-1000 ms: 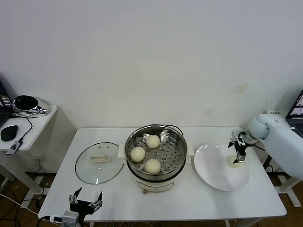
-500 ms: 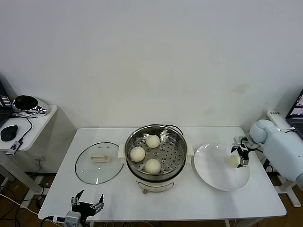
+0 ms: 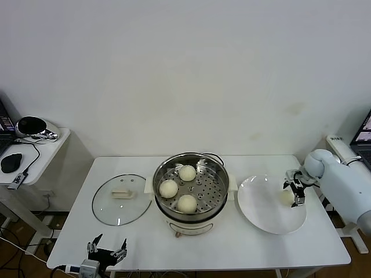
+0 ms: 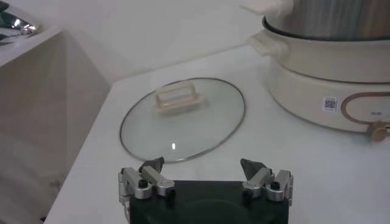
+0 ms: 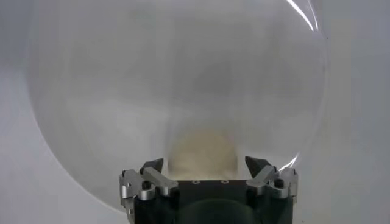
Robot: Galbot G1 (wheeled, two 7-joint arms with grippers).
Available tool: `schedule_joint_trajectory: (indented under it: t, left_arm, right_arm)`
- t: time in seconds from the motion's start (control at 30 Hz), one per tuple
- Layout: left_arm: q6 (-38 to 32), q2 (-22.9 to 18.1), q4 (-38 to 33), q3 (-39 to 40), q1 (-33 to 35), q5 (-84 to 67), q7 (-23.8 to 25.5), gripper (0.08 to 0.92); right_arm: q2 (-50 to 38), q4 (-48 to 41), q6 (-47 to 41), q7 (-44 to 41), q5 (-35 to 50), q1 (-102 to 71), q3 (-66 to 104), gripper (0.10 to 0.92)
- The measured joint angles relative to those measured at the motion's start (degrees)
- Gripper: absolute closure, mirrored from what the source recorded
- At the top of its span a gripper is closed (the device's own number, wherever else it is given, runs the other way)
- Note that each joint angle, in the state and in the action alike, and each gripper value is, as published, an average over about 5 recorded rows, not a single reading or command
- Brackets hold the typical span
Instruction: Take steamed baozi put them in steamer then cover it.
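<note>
Between the spread, empty fingers of the right gripper point(image 3: 296, 193) sits the last small cream-white steamed bun point(image 5: 202, 151), straddled but not clamped, on the flat white plate point(image 3: 264, 214). Robot-left of it stands the round stainless-steel steamer point(image 3: 191, 188); the left gripper point(image 3: 106, 250) hangs open, parked.

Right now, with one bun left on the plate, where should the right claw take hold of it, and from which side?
Probably across the bun's round middle, from above. It sits low on the flat white plate, with its sides clear. The right claw is open over it, one finger on each side.
</note>
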Motion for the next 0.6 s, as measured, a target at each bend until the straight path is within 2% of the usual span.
schedule_joint_trajectory:
  t: [0.17, 0.4, 0.6]
  left_arm:
    - [0.00, -0.02, 0.05, 0.07, -0.12, 0.00, -0.02, 0.177]
    - [-0.12, -0.14, 0.08, 0.18, -0.35, 0.08, -0.15, 0.177]
    - [-0.19, -0.33, -0.18, 0.52, -0.95, 0.35, -0.26, 0.177]
  right_arm:
    - [-0.12, 0.11, -0.01, 0.20, 0.22, 0.08, -0.01, 0.324]
    - [-1.35, 1.83, -1.91, 0.49, 1.95, 1.04, -1.21, 0.388]
    - [-3.48, 5.57, -5.04, 0.30, 5.70, 3.33, -4.35, 0.397]
